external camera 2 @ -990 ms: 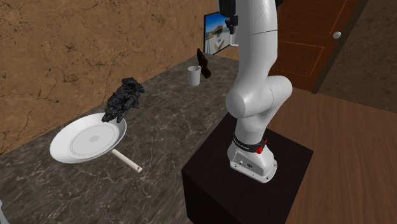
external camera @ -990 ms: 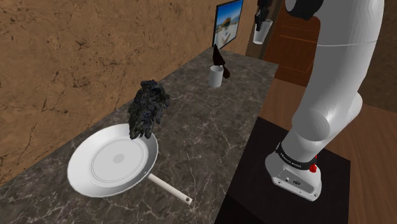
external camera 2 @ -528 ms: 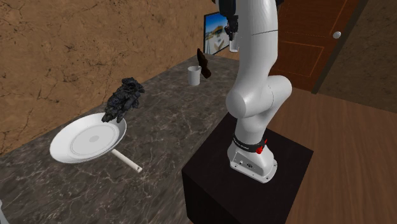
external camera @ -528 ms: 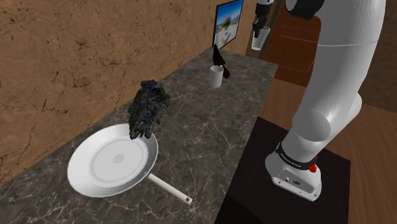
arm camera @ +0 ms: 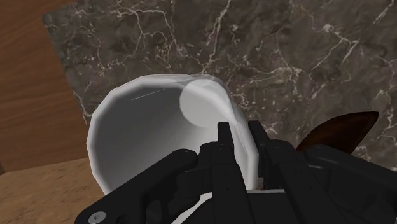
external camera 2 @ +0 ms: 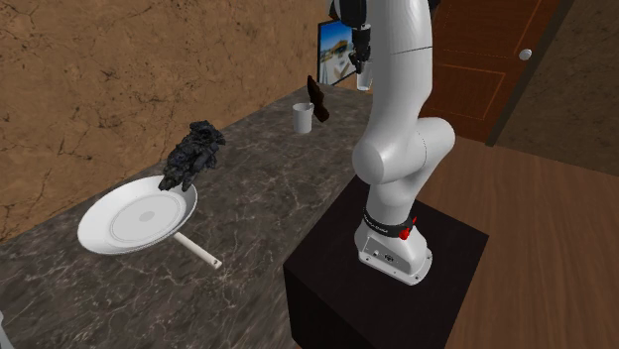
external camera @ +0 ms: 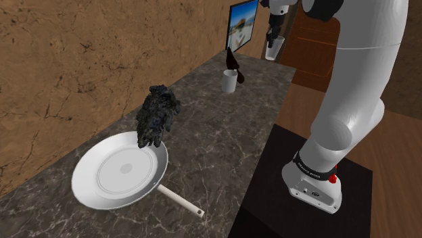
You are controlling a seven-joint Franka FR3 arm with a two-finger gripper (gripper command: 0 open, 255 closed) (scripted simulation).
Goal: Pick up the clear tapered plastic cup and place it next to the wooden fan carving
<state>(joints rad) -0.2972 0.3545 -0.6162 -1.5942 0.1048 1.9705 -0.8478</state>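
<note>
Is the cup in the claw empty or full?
Empty: the wrist view looks into the cup, showing bare inner walls and bottom.

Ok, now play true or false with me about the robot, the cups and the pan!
1. The claw holds a pale cup up in the air. True.
2. The frying pan is black. False: it is white.
3. Another white cup stands on the counter beside the dark brown carving. True.
4. The dark lumpy thing lies next to the carving. False: it is at the pan's rim, far from the carving.
</note>
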